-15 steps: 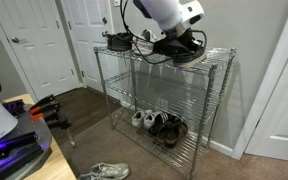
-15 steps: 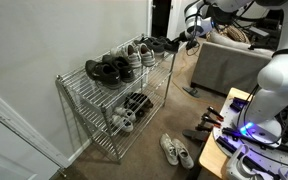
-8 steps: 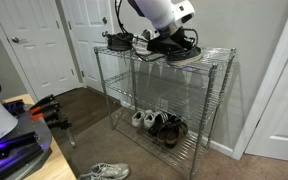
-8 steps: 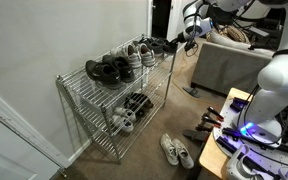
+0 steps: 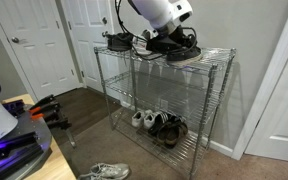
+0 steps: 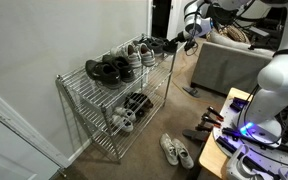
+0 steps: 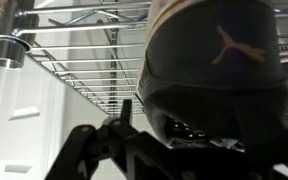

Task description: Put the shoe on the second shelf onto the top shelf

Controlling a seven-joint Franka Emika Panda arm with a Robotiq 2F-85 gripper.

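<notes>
The shoe (image 5: 181, 50) is up at the level of the top shelf (image 5: 216, 56), near the end away from the black sneakers (image 5: 117, 41). In that exterior view its whitish sole rests on the wire grid. The claw (image 5: 170, 38) sits on top of the shoe, with the white arm reaching in from above.

In the wrist view the shoe (image 7: 216, 70) fills most of the frame, its heel and a leaping-cat logo very close to the camera. The chrome wires of the top shelf (image 7: 72, 74) run away beside it. The claw's dark fingers are only partly in shot at the lower edge, but they have let go of the shoe.

The second shelf (image 5: 149, 100) shows no shoe on it in this view. Several pairs sit on the lowest tier (image 5: 160, 124), and a white-and-grey sneaker (image 5: 104, 171) lies on the carpet.

The lift looks done and the step in hand is the placement, the last of the task. The next move calls for drawing the claw away and leaving the shoe on the wires. The fingers are already almost fully open, and the claw should rise straight up so it does not drag the shoe or catch its laces. The black sneakers are well apart and should not interfere.
</notes>
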